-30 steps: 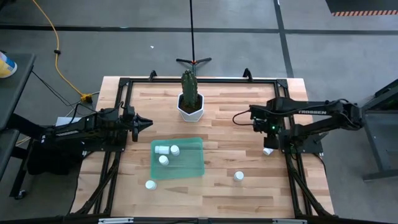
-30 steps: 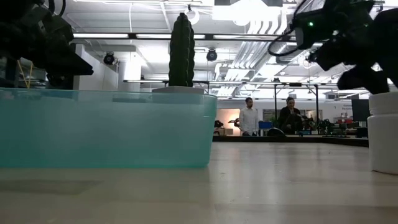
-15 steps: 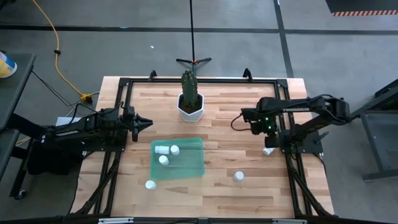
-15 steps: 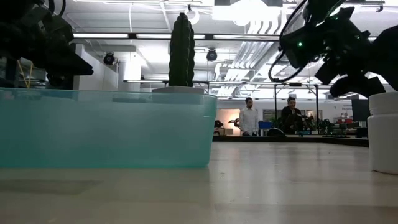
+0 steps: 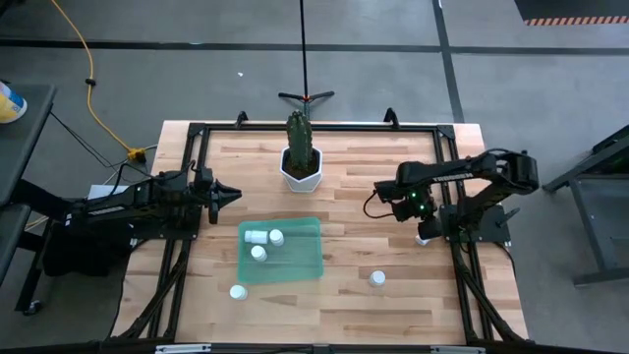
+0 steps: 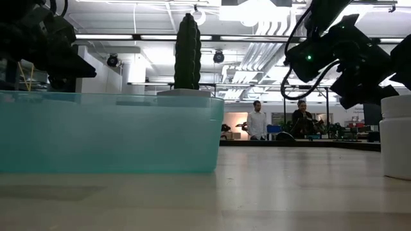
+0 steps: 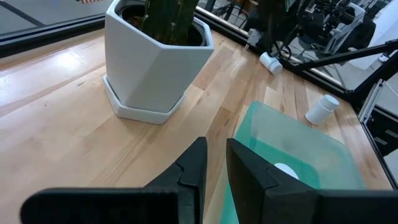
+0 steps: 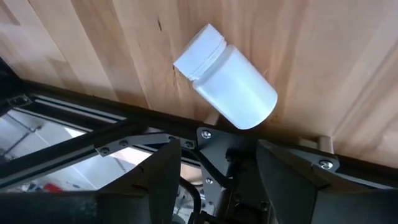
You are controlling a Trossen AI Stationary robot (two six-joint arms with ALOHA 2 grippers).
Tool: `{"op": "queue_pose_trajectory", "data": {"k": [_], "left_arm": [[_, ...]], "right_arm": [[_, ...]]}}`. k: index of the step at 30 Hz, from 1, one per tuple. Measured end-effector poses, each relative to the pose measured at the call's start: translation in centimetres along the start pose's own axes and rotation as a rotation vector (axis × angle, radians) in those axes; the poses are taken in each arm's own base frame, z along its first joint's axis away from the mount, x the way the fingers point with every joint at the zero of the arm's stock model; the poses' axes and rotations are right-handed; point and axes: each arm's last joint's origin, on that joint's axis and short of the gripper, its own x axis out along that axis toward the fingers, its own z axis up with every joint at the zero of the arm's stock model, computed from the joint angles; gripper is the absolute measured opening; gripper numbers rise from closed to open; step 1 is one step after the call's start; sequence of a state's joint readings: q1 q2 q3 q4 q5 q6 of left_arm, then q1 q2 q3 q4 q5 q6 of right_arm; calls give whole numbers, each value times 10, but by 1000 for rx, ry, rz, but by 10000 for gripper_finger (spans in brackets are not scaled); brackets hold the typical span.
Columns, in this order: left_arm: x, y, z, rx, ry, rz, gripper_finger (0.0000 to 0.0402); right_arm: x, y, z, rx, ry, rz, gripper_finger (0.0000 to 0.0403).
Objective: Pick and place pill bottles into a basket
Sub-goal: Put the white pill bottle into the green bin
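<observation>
The teal-green basket (image 5: 295,261) lies on the table in front of the middle, with three white pill bottles (image 5: 258,253) in it. One bottle (image 5: 237,292) stands near the basket's near left corner, and another (image 5: 377,278) stands to its right. A third bottle (image 5: 425,238) lies on its side against the right frame rail and fills the right wrist view (image 8: 233,87). My right gripper (image 8: 221,149) is open just above this bottle, fingers either side and apart from it. My left gripper (image 5: 234,194) is slightly open and empty, left of the basket's far end.
A white hexagonal pot with a cactus (image 5: 301,167) stands at the far middle of the table. Black frame rails (image 5: 447,246) run along the table's sides. People stand in the room far behind the table (image 6: 257,120).
My right arm has folded in, and its wrist has gone a little toward the table's left and down, over the bottle lying by the right rail. The bottles and the basket have stayed where they were.
</observation>
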State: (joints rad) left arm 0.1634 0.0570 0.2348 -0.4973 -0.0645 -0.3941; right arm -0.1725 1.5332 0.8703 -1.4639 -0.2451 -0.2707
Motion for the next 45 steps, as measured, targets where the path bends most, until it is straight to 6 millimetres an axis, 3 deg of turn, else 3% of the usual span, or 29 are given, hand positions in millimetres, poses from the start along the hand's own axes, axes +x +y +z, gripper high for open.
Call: {"op": "queue_pose_trajectory", "data": {"k": [12, 21, 28, 34, 45], "left_arm": [[0, 0, 0, 0, 0, 0, 97], [0, 0, 0, 0, 0, 0, 97], [0, 0, 0, 0, 0, 0, 97], [0, 0, 0, 0, 0, 0, 97], [0, 0, 0, 0, 0, 0, 97]], "right_arm": [[11, 5, 12, -39, 119, -114, 200], [11, 6, 14, 12, 98, -104, 202], [13, 11, 16, 20, 75, -23, 261], [15, 17, 17, -38, 95, -90, 315], [22, 34, 23, -179, 100, -260, 328]]}}
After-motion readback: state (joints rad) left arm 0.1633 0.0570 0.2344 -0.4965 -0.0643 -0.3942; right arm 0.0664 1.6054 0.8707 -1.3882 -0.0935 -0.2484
